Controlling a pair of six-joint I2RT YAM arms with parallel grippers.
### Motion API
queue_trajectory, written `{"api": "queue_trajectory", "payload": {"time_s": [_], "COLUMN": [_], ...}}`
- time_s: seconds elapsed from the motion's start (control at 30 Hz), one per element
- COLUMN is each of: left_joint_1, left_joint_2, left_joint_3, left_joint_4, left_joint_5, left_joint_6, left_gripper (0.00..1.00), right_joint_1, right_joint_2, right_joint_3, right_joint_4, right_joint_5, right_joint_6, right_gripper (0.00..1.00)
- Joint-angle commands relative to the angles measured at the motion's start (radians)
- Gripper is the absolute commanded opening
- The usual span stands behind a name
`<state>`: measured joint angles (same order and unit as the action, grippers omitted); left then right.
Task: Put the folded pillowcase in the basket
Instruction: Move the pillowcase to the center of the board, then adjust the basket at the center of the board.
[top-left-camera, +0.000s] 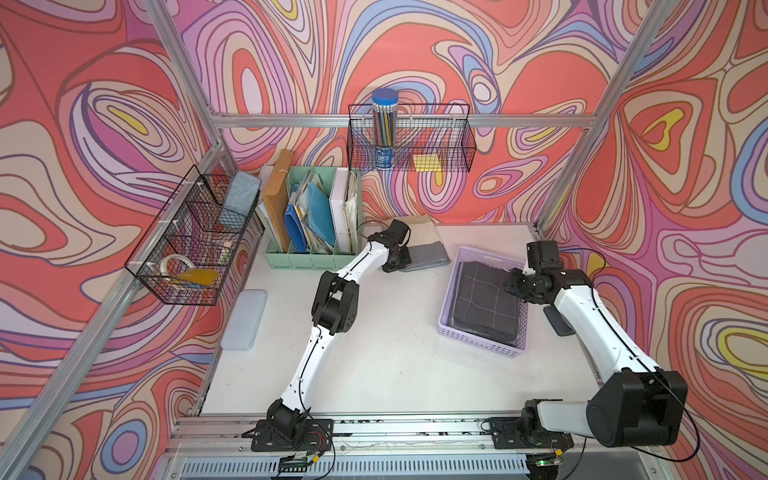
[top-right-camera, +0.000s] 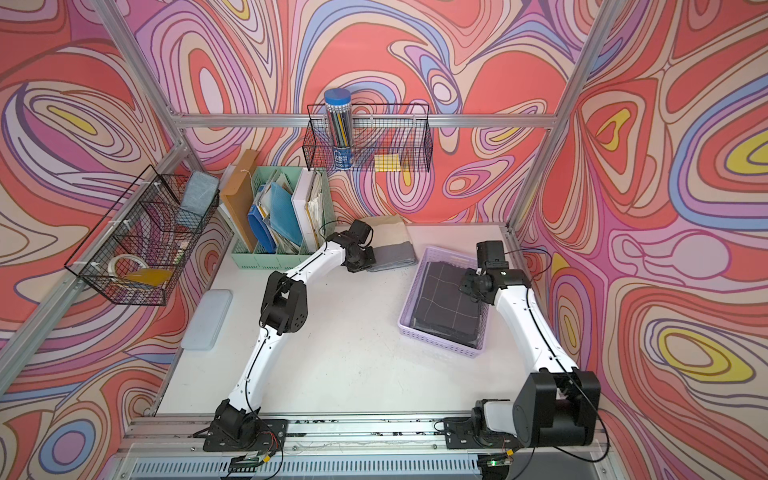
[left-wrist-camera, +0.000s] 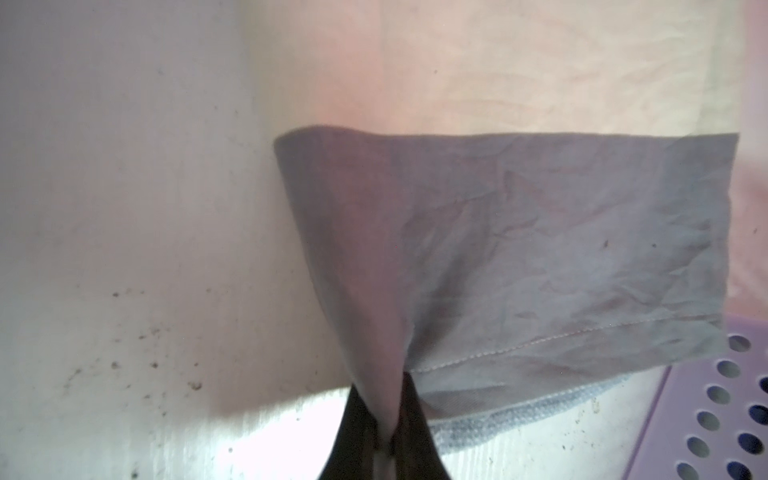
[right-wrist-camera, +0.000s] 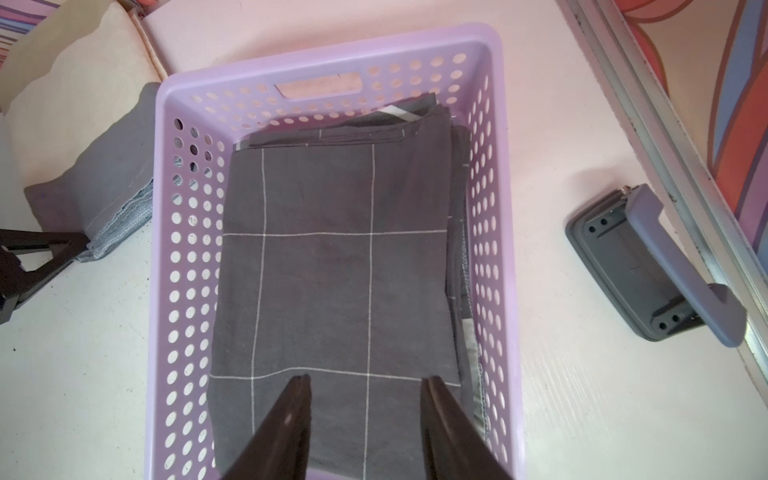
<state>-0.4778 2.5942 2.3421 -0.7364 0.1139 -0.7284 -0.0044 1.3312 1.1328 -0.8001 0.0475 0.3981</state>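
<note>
Grey, near the tabletop's (top-left-camera: 395, 361) far edge: pinching the folded pillowcase (top-left-camera: 430, 257) with the left claw (left-wrist-camera: 388, 440); hovering the right claw (right-wrist-camera: 368, 382), spread, over the lavender basket's (right-wrist-camera: 161, 257) dark checked cloth (right-wrist-camera: 328, 266).

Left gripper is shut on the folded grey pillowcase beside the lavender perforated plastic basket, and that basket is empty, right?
The lavender perforated plastic basket is not empty: the right wrist view shows a folded dark grey cloth with white grid lines lying in it. The rest holds: the left gripper is shut on the folded grey pillowcase beside the basket.
</note>
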Motion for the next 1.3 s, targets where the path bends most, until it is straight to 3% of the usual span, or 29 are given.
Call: {"api": "queue_trajectory", "payload": {"time_s": [0.0,0.1,0.23,0.33,0.57,0.77,0.93,1.03,1.17,1.2,1.27], "left_joint_1": [0.003,0.002,0.002,-0.015,-0.069,-0.068,-0.071,-0.081,-0.081,-0.08,-0.08], "left_joint_2": [0.003,-0.082,-0.32,-0.47,-0.804,-1.03,-1.075,-1.104,-1.107,-1.105,-1.098], "left_joint_3": [-0.017,-0.154,-0.538,-0.721,-1.08,-1.303,-1.372,-1.399,-1.393,-1.389,-1.374], "left_joint_4": [-0.145,-0.203,-0.126,-0.147,-0.23,-0.302,-0.361,-0.354,-0.361,-0.362,-0.375], "left_joint_5": [-0.028,-0.022,-0.023,-0.031,-0.081,-0.056,0.005,0.036,0.014,0.01,-0.006], "left_joint_6": [0.017,0.027,0.038,0.068,0.072,0.036,0.024,0.018,0.03,0.035,0.036], "left_gripper": [0.0,0.0,0.0,0.0,0.0,0.0,0.02,0.15,0.5,0.56,0.64], "right_joint_1": [0.001,0.001,0.001,0.017,0.243,0.412,0.517,0.524,0.537,0.543,0.553], "right_joint_2": [-0.026,-0.024,-0.025,-0.022,0.046,0.179,0.274,0.248,0.254,0.257,0.259], "right_joint_3": [-0.004,0.006,0.021,0.017,0.024,0.044,0.053,-0.003,-0.028,-0.032,-0.038], "right_joint_4": [0.016,0.019,0.032,0.051,0.074,0.099,0.038,0.064,0.064,0.061,0.041], "right_joint_5": [0.0,-0.015,-0.068,-0.112,-0.103,-0.109,-0.048,-0.078,-0.102,-0.107,-0.099], "right_joint_6": [0.004,0.004,0.008,0.016,0.07,0.114,0.154,0.177,0.184,0.183,0.181], "right_gripper": [0.44,0.44,0.43,0.43,0.44,0.47,0.46,0.46,0.41,0.34,0.1]}}
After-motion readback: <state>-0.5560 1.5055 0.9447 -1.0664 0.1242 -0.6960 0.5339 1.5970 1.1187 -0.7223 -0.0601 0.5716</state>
